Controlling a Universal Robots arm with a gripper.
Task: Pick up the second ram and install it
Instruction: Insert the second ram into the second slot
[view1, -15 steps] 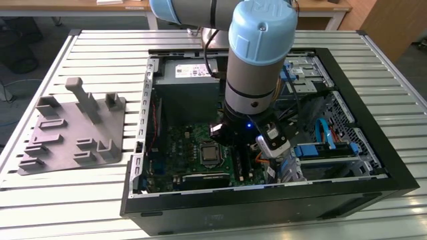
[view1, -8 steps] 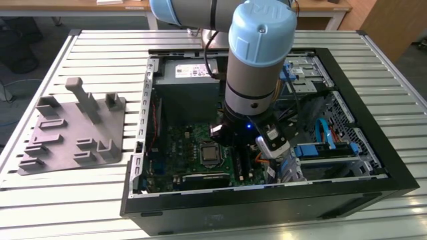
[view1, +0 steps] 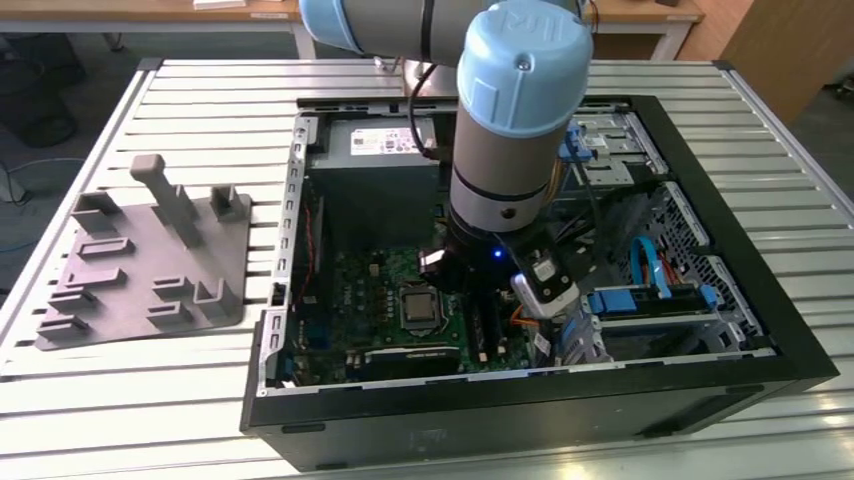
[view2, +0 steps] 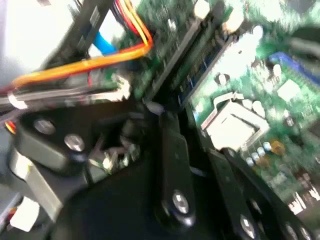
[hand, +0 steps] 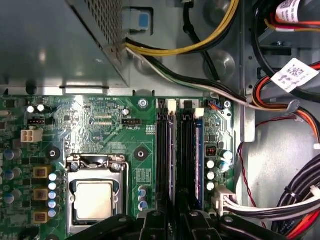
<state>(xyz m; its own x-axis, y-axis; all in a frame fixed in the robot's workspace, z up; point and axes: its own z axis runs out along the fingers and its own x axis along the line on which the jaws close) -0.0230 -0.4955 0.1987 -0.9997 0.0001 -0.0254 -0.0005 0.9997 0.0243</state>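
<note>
1. The slatted white surface (view1: 134, 400) carries an open computer case (view1: 747, 300) that takes up the centre and right of the exterior view.
2. The arm (view1: 514, 120) comes down from the top centre of that frame into the case. A grey tray (view1: 147, 270) with upright posts lies at the left, with no board on it that I can see.
3. The motherboard (hand: 100, 115) lies flat on the case floor, with the processor socket (hand: 95, 197) beside two long black slots (hand: 164, 150).
4. The tool (view1: 514, 300) hangs low over the slot bank, and in the first wrist view its black tips (hand: 177, 220) sit right at the slots' near end. It is nearly closed, but I cannot tell whether it is pinching anything.
5. The second ram (hand: 199, 160), as best I can judge, is the thin grey strip standing on edge between the black slots, in line with the tool's tips. Whether it is fully seated I cannot tell.
6. Only its narrow edge shows: grey, straight and very slim. Chips and label are not visible.
7. I judge it light and stiff but fragile. It should be held by its flat faces near the upper edge or by its short ends, clear of the contact edge, and pressed straight down, since a tilt could strain the board or slot.
</note>
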